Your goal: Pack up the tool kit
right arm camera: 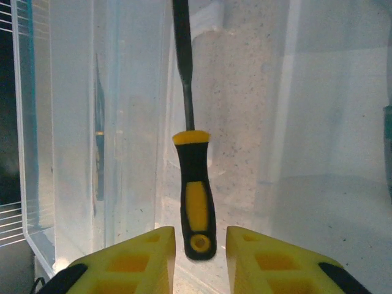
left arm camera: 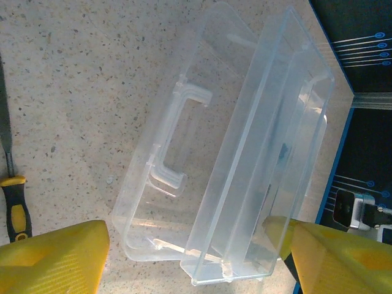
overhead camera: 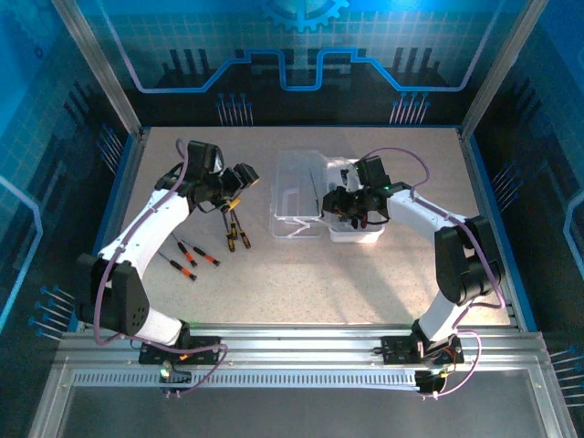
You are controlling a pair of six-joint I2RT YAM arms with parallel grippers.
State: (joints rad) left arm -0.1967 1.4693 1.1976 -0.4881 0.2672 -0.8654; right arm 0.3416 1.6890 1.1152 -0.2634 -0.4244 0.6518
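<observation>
On the left half of the desk (overhead camera: 365, 292), nearest its near edge, red-handled screwdrivers (overhead camera: 188, 272) are seen lying loose, not yet packed. Just beyond them, yellow-and-black-handled tools (overhead camera: 235, 235) are also left on the desk. The left pincer (overhead camera: 237, 181) is held above these tools, its fingers wide apart with nothing between them.

Farther on, toward the middle of the far edge, the clear plastic case (overhead camera: 294, 205) is laid open. In its left half, one yellow-and-black screwdriver (right arm camera: 195, 196) is seen lying. The right pincer (right arm camera: 201, 236) is set around the end of its handle, fingers slightly parted with a gap on each side, so no clamping is shown.

The packing is judged to be at an early stage: several tools are yet to be collected, and the lid is yet to be closed.
</observation>
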